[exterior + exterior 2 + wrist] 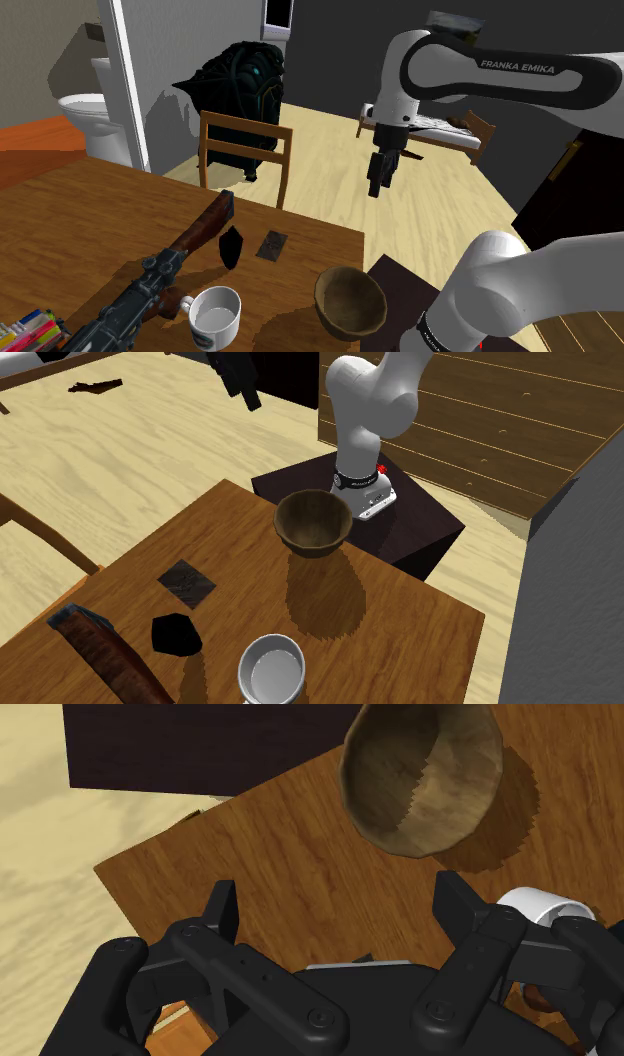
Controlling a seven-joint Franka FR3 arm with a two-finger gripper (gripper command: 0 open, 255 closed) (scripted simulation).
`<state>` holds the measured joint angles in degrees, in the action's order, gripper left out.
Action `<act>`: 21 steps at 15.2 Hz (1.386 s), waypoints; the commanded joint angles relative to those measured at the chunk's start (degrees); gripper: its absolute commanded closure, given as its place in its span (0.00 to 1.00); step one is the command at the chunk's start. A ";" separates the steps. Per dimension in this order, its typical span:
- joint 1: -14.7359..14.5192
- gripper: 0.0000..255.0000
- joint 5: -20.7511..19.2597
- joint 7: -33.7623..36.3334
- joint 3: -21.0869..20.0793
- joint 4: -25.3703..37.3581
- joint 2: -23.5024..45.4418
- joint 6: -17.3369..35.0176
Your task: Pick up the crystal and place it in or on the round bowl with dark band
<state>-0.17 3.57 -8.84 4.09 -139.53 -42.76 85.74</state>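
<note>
The crystal is a small dark faceted lump standing on the wooden table, between a long gun and a flat dark tile; the second exterior view has the crystal near its lower left. A round brown bowl sits at the table corner closest to the stand, and the bowl holds nothing. My gripper hangs open in the air well above and beyond the table's edge, far from the crystal. In the wrist view the gripper has its fingers wide apart with nothing between them, and the bowl lies ahead.
A white mug stands near the bowl. A long gun lies slantwise across the table beside a flat dark tile. A wooden chair is at the far edge. The dark stand adjoins the bowl's corner.
</note>
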 commanded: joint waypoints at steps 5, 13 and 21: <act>-2.55 0.00 -0.10 0.36 -3.79 1.34 6.59 6.38; -6.33 0.00 -2.94 2.33 -11.17 6.86 21.17 17.12; -9.22 0.00 -10.51 6.68 -17.76 15.82 37.01 24.18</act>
<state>-9.00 -5.70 -2.82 -12.87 -125.29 -7.94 109.36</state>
